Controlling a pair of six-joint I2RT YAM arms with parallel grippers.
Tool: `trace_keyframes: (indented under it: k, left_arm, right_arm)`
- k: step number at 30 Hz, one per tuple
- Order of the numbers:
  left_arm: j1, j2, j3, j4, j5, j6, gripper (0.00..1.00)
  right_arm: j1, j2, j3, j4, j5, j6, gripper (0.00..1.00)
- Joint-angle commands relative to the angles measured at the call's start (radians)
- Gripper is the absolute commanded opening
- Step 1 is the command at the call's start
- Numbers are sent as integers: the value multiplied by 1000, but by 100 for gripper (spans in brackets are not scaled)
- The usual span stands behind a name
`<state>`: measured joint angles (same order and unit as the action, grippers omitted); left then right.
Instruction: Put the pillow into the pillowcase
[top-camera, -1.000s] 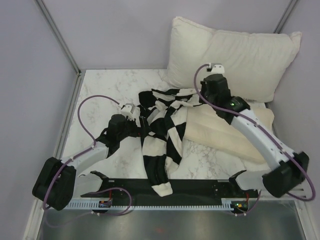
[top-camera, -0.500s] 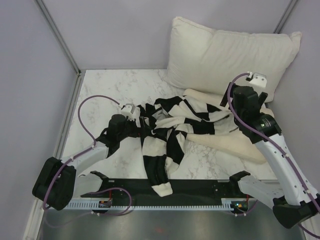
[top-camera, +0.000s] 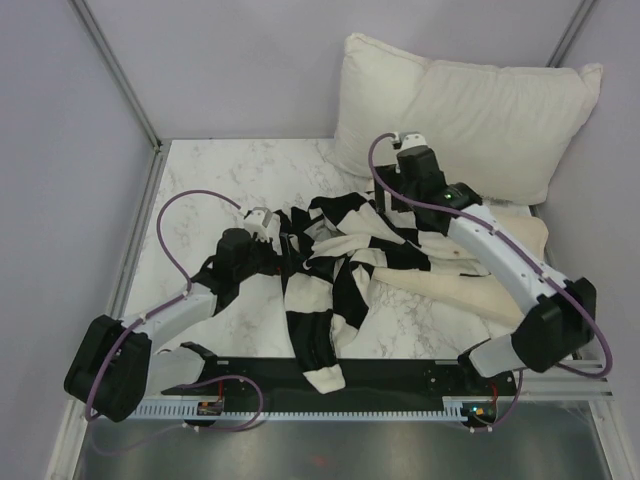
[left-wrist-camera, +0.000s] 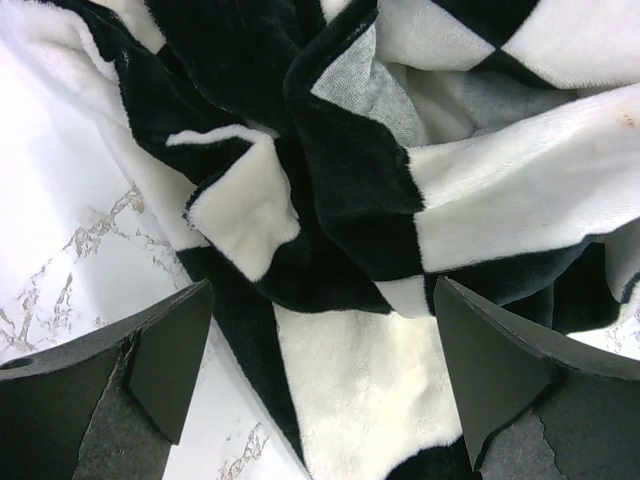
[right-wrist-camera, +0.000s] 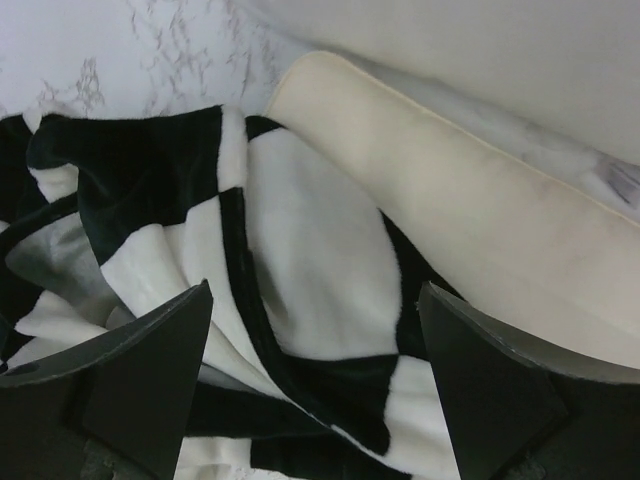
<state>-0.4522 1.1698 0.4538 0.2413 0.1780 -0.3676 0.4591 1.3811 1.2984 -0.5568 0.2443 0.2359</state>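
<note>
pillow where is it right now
In the top view the pillow lies on the right of the table, before the big white pillow, its left end under the pillowcase.

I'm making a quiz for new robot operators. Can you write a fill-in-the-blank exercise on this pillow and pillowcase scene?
1. The pillowcase is patterned in black and ____.
2. The left pincer and the right pincer are both ____, holding nothing.
3. The cream pillow lies partly ____ the pillowcase.
4. The table has a veined, ____-look top.

Missing words: white; open; under; marble.
</note>
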Motion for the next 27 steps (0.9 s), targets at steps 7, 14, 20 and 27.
trace_keyframes:
  k: [7, 14, 20, 27]
  left_arm:
    - [-3, -50, -1, 50, 28, 24, 100]
    - [-3, -48, -3, 53, 35, 24, 100]
    - [-3, -13, 6, 64, 84, 22, 100]
    - [-3, 13, 14, 96, 169, 16, 100]
  right_arm:
    - [108, 358, 170, -2, 66, -34, 85]
    - [110, 203, 119, 0, 140, 17, 0]
    - [92, -231, 87, -20, 276, 86, 0]
    - [87, -419, 228, -166, 389, 92, 0]
